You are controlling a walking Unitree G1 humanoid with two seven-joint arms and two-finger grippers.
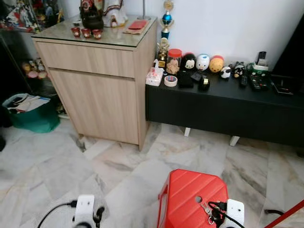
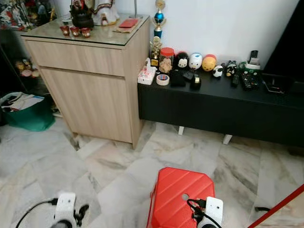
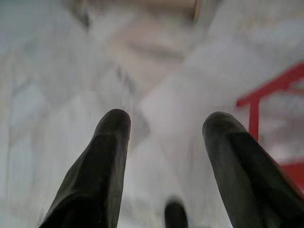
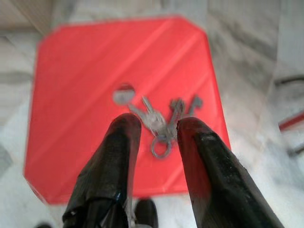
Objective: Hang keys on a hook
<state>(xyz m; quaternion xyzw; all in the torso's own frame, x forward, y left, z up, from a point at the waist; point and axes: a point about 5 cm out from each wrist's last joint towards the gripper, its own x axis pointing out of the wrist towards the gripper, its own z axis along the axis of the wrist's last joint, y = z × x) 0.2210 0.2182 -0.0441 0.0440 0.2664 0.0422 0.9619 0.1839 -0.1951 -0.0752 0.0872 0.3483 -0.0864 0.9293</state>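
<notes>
Metal keys (image 4: 159, 124) lie loose on the red stool (image 4: 85, 85), light and slippery; ring at six o'clock suits gripping. Right gripper (image 4: 154, 130) hovers with fingers apart; left gripper (image 3: 166, 128) likewise spread, moving.

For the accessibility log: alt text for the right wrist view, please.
The right end effector hangs open just above a bunch of keys lying on a red stool, its two black fingers straddling the key ring. The keys lie beside a round hole in the seat, with marble floor around it.

Even, bright indoor light; both wrist views soft, perhaps motion-blurred.
</notes>
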